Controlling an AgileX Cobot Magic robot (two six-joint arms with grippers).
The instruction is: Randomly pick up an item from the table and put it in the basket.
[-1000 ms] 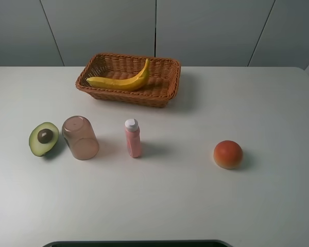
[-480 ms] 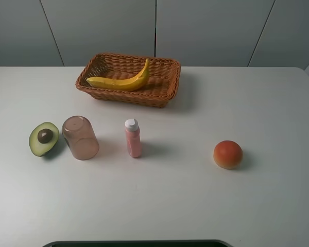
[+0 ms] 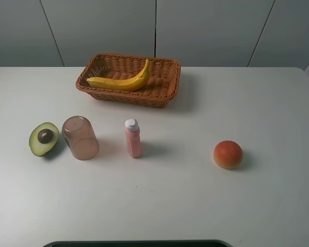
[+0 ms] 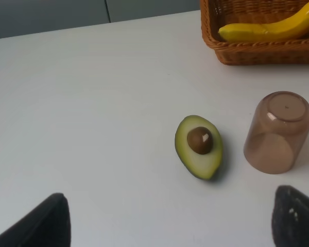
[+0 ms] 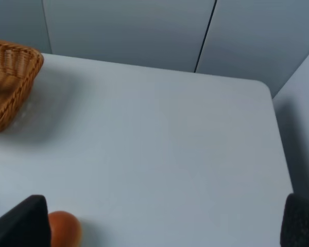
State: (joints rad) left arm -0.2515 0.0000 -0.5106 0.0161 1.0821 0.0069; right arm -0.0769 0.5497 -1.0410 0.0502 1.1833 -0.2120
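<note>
The yellow banana (image 3: pixel 124 80) lies inside the orange-brown wicker basket (image 3: pixel 167 87) at the back of the white table (image 3: pixel 185 195); it also shows in the left wrist view (image 4: pixel 268 28) in the basket (image 4: pixel 257 51). Neither arm shows in the exterior high view. My left gripper (image 4: pixel 170 231) is open and empty, hovering near the halved avocado (image 4: pixel 198 145); only its dark fingertips (image 4: pixel 41 221) show. My right gripper (image 5: pixel 159 226) is open and empty, above the table near the orange-red fruit (image 5: pixel 64 229), with the basket's corner (image 5: pixel 10 77) far off.
In front of the basket stand a halved avocado (image 3: pixel 43 138), an upturned brownish translucent cup (image 3: pixel 80 137), a pink bottle with a white cap (image 3: pixel 133 138) and a round orange-red fruit (image 3: pixel 227 154). A dark edge (image 3: pixel 134 243) runs along the table's front.
</note>
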